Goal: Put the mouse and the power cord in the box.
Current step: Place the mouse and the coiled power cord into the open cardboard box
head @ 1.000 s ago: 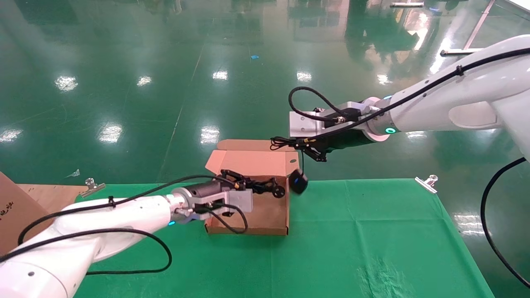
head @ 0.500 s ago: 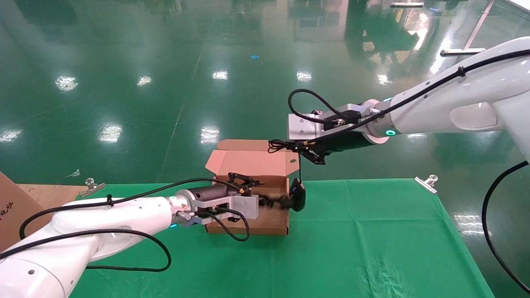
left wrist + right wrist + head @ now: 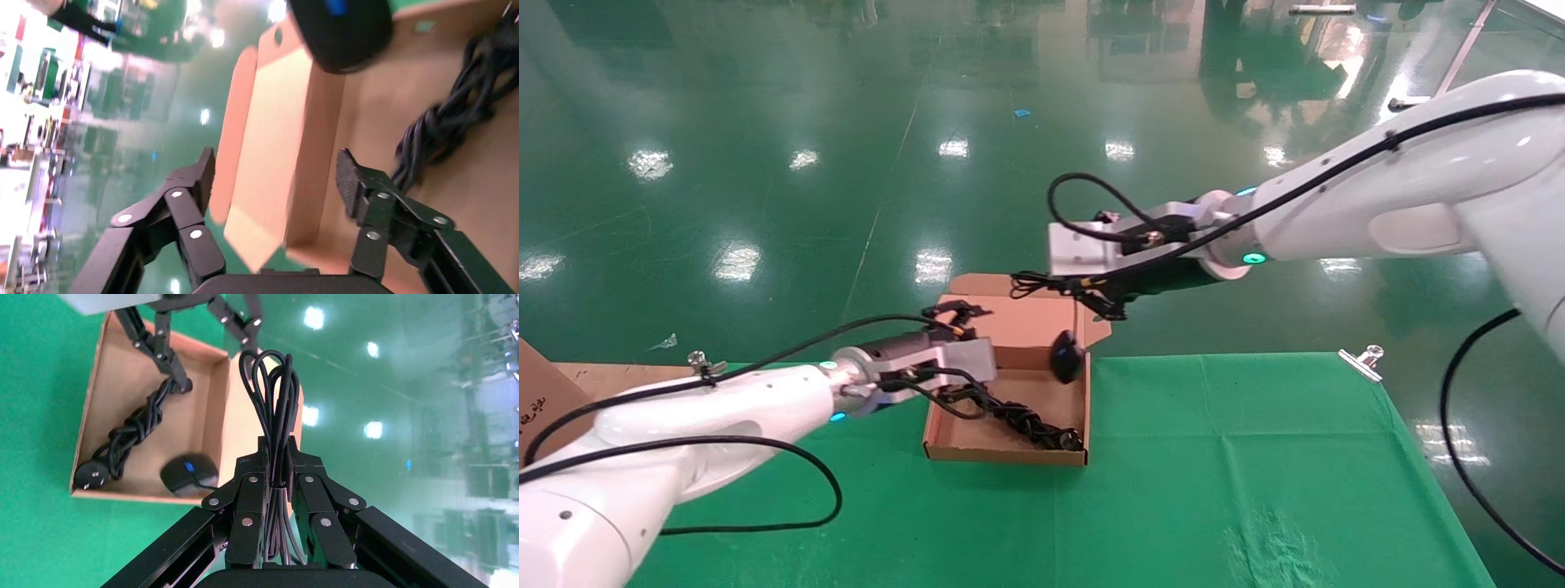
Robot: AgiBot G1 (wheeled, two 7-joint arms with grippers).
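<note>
The power cord (image 3: 1021, 420) already lies in the box (image 3: 1009, 453), a thick black twisted bundle running across the brown cardboard floor to a chunky round plug at the near right corner. So the step in hand looks like the mouse.

The right gripper (image 3: 1091, 300), a little above the centre of the head view, is clenched on the looped bundle of the mouse's thin glossy cable (image 3: 274, 404); the right wrist view shows the loops pinched between its black fingers (image 3: 309, 496). The mouse (image 3: 1067, 357) hangs from that cable, a small smooth black oval with a blue wheel. It dangles just inside the box's right wall and, as far as I can judge, not yet resting on the floor.

The left gripper (image 3: 952, 312) sits at centre left of the head view, beside the box's far left corner. Its jaws are spread wide and empty, straddling the edge of the upright lid flap (image 3: 269, 153) in the left wrist view.

Next, I'd say the right arm needs to lower until the mouse settles on the cardboard, then let the cable bundle go over the open tray so the loops fall inside rather than over the wall.

The shallow box is plain corrugated card and stands on a wrinkled green cloth (image 3: 1254, 490).
</note>
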